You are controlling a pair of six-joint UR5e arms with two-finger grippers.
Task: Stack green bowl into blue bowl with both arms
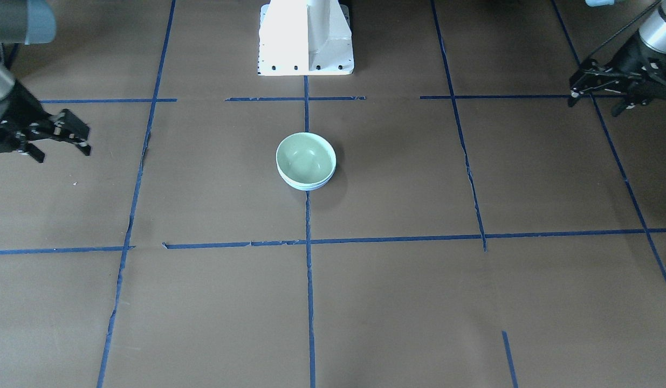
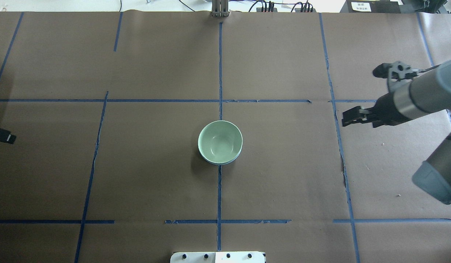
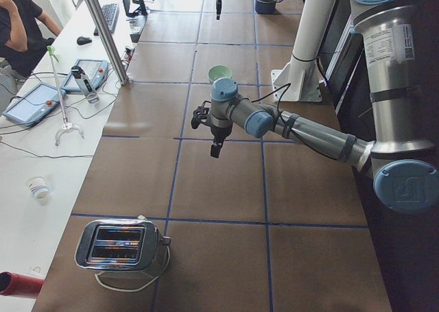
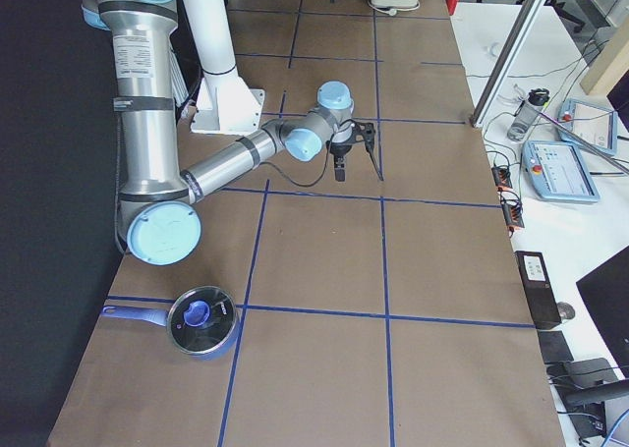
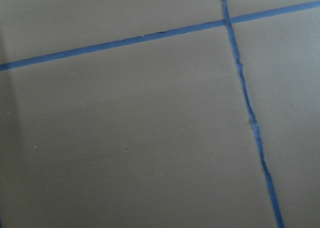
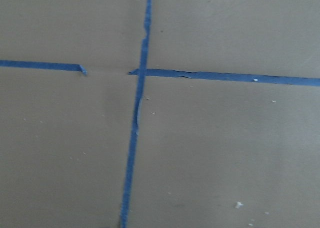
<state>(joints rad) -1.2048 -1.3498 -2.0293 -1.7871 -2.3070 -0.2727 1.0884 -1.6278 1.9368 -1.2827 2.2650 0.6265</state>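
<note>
The green bowl (image 1: 306,156) sits nested inside the blue bowl (image 1: 306,186) at the table's centre. Only a thin pale blue rim shows under it. In the overhead view the green bowl (image 2: 220,140) covers the blue bowl (image 2: 227,161) the same way. My left gripper (image 1: 594,103) is open and empty, far off to my left of the bowls. One of its fingers (image 2: 4,138) shows at the overhead view's edge. My right gripper (image 1: 63,153) is open and empty, far off to my right, and also shows in the overhead view (image 2: 360,95). Both wrist views show only brown paper and blue tape.
The white pedestal (image 1: 306,37) stands behind the bowls. A toaster (image 3: 123,243) stands at the table's left end. A blue lidded pot (image 4: 201,319) stands at the right end. Blue tape lines divide the brown table cover.
</note>
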